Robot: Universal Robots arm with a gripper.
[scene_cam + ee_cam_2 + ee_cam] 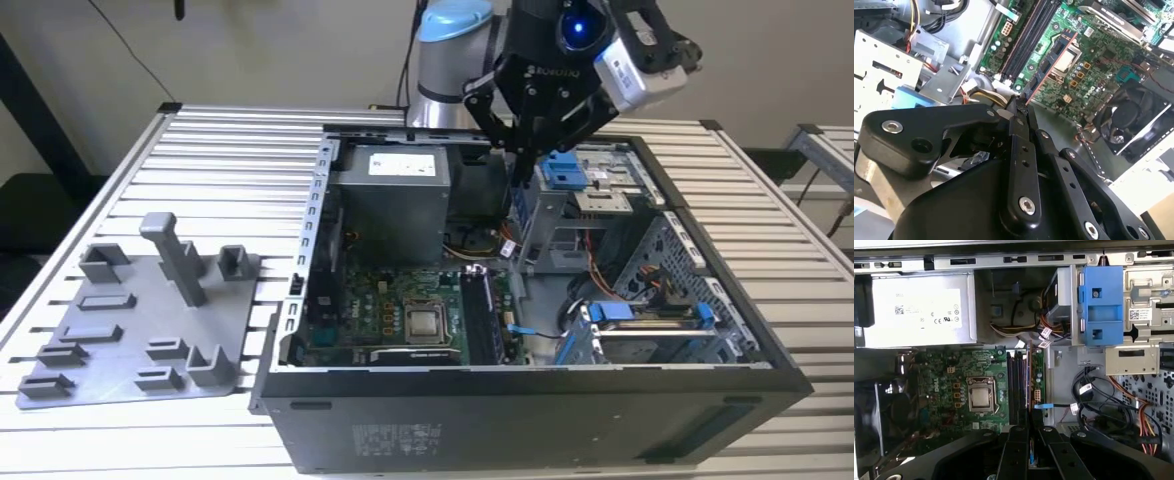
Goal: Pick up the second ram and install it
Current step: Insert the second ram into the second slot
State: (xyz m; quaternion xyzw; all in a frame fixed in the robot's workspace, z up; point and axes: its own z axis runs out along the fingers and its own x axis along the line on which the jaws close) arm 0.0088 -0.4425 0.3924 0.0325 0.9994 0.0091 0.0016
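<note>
My gripper (530,148) hangs over the open computer case (534,400), shut on the second ram (513,215), which lies level in the fingertips. In the second wrist view the gripper (1019,106) pinches the middle of the dark stick (1051,62), whose reddish edge runs out over the green board. In the first wrist view the gripper (1030,434) holds the ram (1029,382) edge-on, a thin line above the black memory slots (1015,385). Those slots (483,315) lie right of the processor socket (427,322). The stick is still above the board.
A grey plastic tray (147,320) with upright posts lies on the slatted table at the exterior view's left. Inside the case are the power supply (919,310), a blue drive bracket (1101,305), loose cables (1094,400) and a black fan (1134,115).
</note>
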